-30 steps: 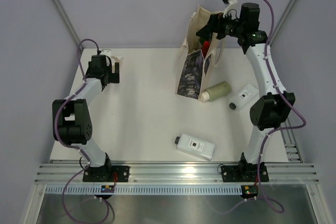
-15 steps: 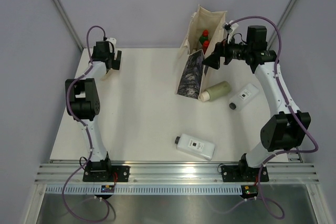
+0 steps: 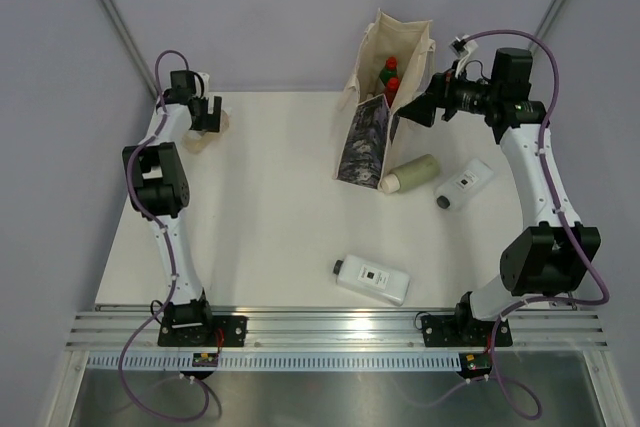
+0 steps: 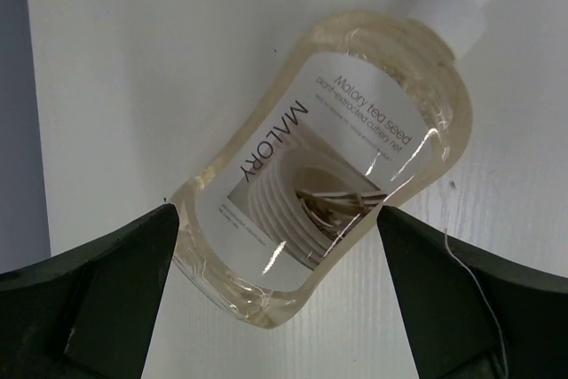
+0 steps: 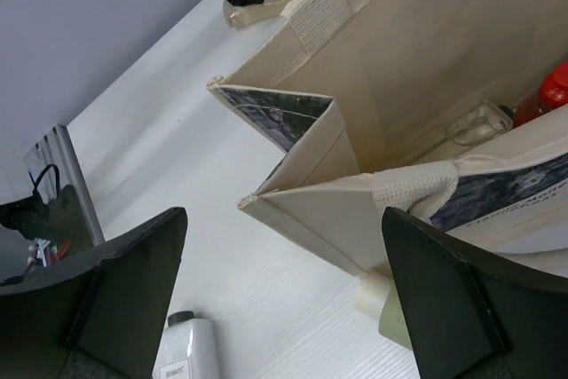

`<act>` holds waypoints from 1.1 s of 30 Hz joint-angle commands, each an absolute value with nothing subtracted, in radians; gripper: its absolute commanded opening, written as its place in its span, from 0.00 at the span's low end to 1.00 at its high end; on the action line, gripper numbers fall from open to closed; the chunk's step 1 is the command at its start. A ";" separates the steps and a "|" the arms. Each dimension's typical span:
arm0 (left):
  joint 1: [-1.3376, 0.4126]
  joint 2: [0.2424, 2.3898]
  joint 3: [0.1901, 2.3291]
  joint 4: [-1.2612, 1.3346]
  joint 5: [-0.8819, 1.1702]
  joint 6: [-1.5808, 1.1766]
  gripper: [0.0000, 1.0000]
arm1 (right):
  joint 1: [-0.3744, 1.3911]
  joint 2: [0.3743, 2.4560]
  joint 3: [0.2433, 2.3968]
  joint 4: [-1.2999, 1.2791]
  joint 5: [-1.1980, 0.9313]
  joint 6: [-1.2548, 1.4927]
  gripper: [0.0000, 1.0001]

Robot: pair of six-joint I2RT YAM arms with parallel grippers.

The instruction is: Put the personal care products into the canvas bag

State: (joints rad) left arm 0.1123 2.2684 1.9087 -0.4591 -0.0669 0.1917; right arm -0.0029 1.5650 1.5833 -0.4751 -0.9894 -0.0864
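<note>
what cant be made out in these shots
- Top view: walls of the cream canvas bag hide the two red-capped bottles below their tops.
- Right wrist view: the clear rectangular bottle shows only partly, deep in the bag.
- Top view: the open left gripper covers much of the peach translucent bottle.
- Top view: label print on the flat white bottle is too small to read.

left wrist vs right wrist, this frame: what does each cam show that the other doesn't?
Left wrist only: the MALORY label and white cap of the peach bottle, lying on its side.
Right wrist only: the canvas bag, open, with a red bottle and a clear bottle inside. The pale green cylinder and a flat white bottle lie outside it.
Both: the peach bottle, small and far in the right wrist view, and the white table.
</note>
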 commanded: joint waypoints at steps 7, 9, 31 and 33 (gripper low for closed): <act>0.097 2.324 1.957 -0.603 -0.087 0.238 0.96 | -0.035 1.473 1.548 -0.377 -1.109 0.055 0.99; 0.095 2.321 1.948 -0.609 -0.078 0.229 0.91 | -0.035 1.463 1.534 -0.374 -1.129 0.060 0.99; -0.167 2.026 1.571 -0.695 -0.227 0.008 0.93 | -0.035 1.385 1.457 -0.377 -1.144 0.048 1.00; -0.155 2.019 1.617 -0.721 -0.190 -0.101 0.95 | -0.035 1.382 1.459 -0.380 -1.143 0.046 0.99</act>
